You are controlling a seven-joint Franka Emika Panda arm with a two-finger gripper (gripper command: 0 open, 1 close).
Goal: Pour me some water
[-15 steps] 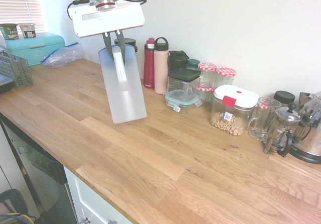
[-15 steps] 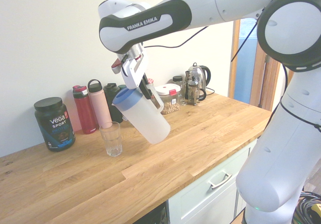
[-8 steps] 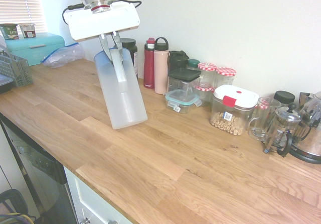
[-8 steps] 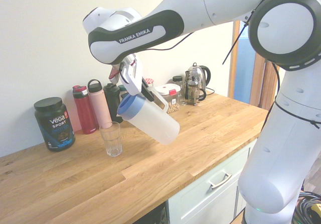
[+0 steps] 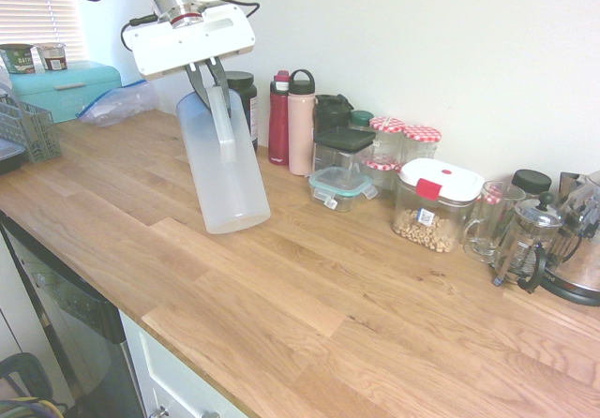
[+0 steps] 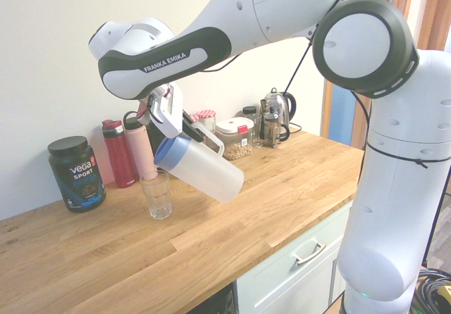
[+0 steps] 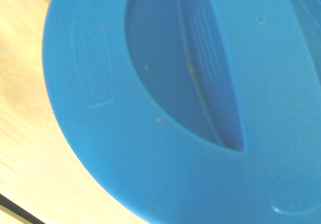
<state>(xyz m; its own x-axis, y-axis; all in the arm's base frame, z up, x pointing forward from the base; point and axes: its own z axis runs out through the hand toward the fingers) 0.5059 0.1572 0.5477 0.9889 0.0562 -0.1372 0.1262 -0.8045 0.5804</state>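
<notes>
Frosted pitcher (image 6: 203, 170) hangs tilted over the counter (image 6: 232, 229), its handle clamped in the gripper (image 6: 192, 127), blue lid (image 6: 170, 151) just above the glass (image 6: 156, 195). Water inside is barely visible. Tipped too fast, it could overshoot the narrow rim or knock the glass over.

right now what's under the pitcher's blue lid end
In the second exterior view the glass stands on the counter just below the tilted pitcher. No water is visible pouring.
</notes>
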